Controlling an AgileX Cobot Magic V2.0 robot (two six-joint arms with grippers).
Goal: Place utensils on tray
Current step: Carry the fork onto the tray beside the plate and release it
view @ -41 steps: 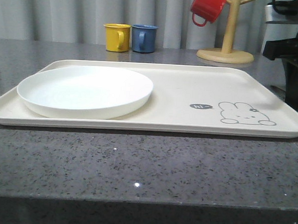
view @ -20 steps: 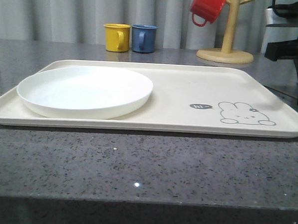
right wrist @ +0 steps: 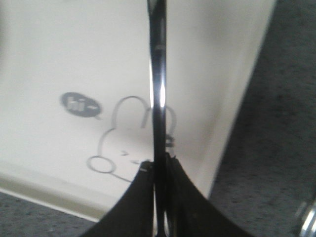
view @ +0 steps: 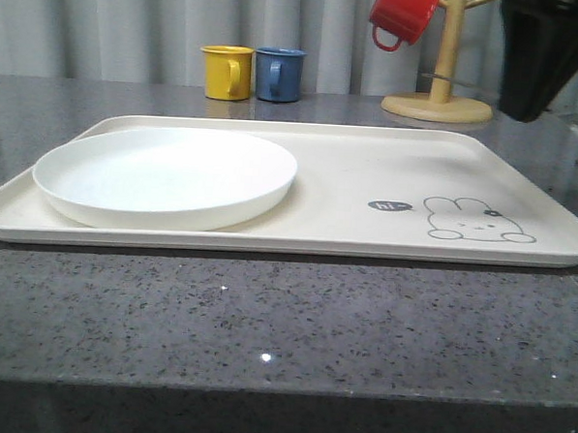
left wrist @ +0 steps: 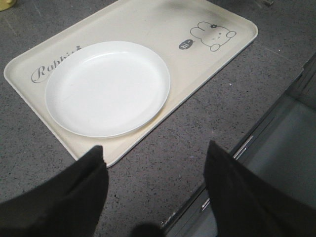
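tray (view: 368, 182) on grey surface (view: 264, 322), long rim near the front edge | plate (view: 165, 176) on tray's left half, right half bare | right tool (right wrist: 159, 170) pinching a slim shiny utensil (right wrist: 159, 89) above the rabbit drawing (right wrist: 128, 143), higher than a second ago | left tool (left wrist: 153, 173) spread, off tray's corner

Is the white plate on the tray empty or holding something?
Empty. The plate lies flat on the tray, and its bare white surface carries no utensils in the left wrist and front views.

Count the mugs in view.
3. Yellow enamel mug and blue enamel mug stand side by side behind the cream tray; red mug hangs on the wooden rack.
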